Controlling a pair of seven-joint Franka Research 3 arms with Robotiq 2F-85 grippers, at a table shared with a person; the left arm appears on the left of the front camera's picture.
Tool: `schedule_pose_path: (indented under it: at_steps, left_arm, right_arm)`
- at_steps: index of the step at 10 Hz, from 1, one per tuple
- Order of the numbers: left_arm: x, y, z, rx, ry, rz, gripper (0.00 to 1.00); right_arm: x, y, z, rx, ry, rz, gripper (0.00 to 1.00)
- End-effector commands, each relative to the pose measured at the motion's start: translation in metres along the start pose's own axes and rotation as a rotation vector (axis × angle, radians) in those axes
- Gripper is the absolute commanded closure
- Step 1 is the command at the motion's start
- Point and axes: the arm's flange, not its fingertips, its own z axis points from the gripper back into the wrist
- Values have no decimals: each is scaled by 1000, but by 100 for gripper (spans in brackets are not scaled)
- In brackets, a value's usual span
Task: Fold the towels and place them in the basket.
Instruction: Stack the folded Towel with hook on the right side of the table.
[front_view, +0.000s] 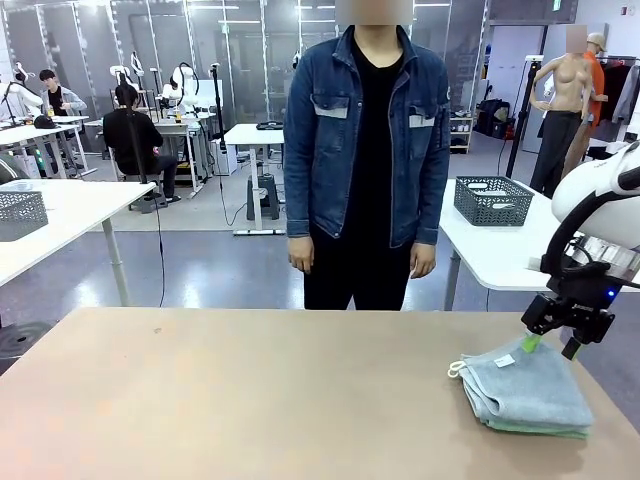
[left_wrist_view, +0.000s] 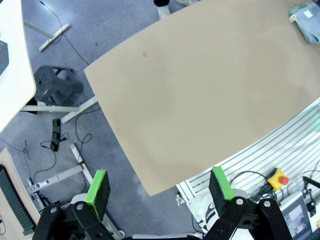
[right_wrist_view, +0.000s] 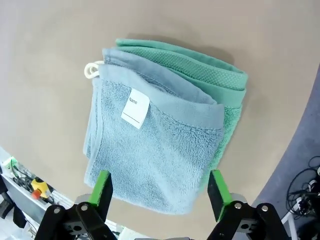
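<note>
Towels (front_view: 527, 387) stacked folded at my front view's lower right, blue on green, long axis running toward lower right, loop pointing left. Right gripper (front_view: 556, 341) jaws apart above them; left gripper (left_wrist_view: 160, 187) spread wide.

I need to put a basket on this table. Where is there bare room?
The table is bare from its left edge across the middle, up to the folded towels. Only the right corner is crowded: the towel stack lies there with the open right pincer just above it.

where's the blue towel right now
Front view: the blue towel lies folded on the green towel at the table's right near corner, just below the open right gripper.
</note>
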Motion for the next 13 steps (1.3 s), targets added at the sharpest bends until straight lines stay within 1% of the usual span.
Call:
schedule_pose_path:
  at_steps: [1,9,10,11,12,13]
  left_arm:
    - [-1,0,1,5,-2,0,0]
    - [-1,0,1,5,-2,0,0]
    - [-1,0,1,5,-2,0,0]
    - [-1,0,1,5,-2,0,0]
    - [-1,0,1,5,-2,0,0]
    - [-1,0,1,5,-2,0,0]
  right_arm:
    - [0,0,1,18,-4,11,5]
    - [0,0,1,18,-4,11,5]
    - [0,0,0,1,1,0,4]
    - [-9,20,36,-93,-21,22,4]
    - [-20,43,73,-109,-40,73,4]
    - [-31,60,110,-116,-88,105,4]
